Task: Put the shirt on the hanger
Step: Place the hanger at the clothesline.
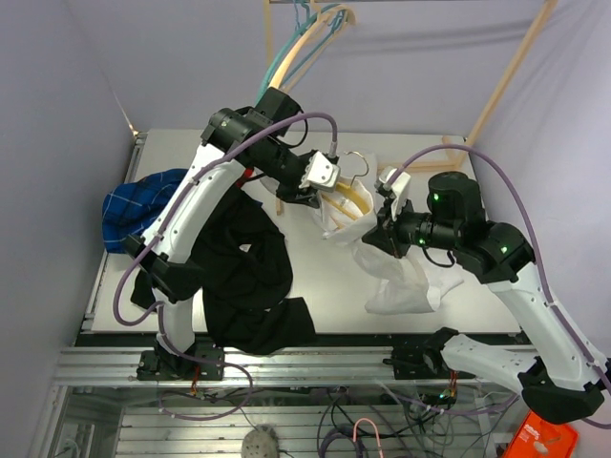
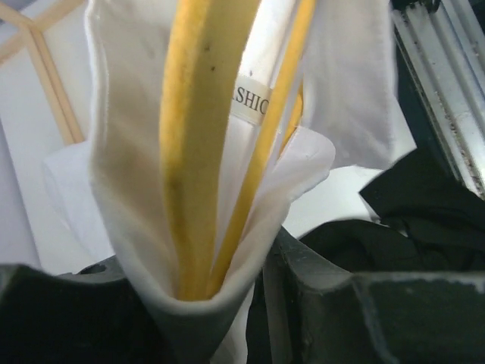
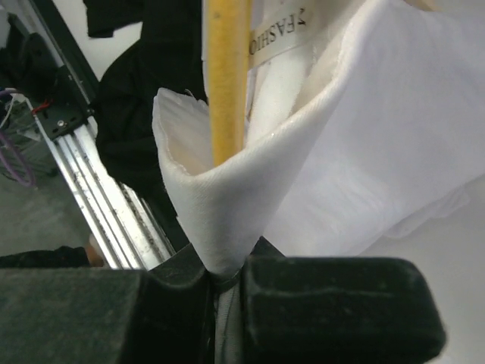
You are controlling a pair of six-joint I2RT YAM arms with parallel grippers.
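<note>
The white shirt (image 1: 393,279) is held up over the middle of the table between both grippers, its lower part resting crumpled on the table. The yellow hanger (image 1: 351,202) sits inside the collar opening, its hook (image 1: 358,162) sticking out behind. My left gripper (image 1: 320,196) is shut on a fold of the shirt (image 2: 121,159) that wraps the hanger's bars (image 2: 195,152). My right gripper (image 1: 382,225) is shut on a pinched fold of the shirt (image 3: 364,136), with one hanger bar (image 3: 227,76) just above the jaws. A label shows inside the collar in both wrist views.
A black garment (image 1: 250,272) lies under the left arm, reaching the table's near edge. A blue plaid shirt (image 1: 143,205) lies at the left edge. Teal and pale wooden hangers (image 1: 305,48) hang at the back. A wooden rack leg (image 1: 506,81) slants at the back right.
</note>
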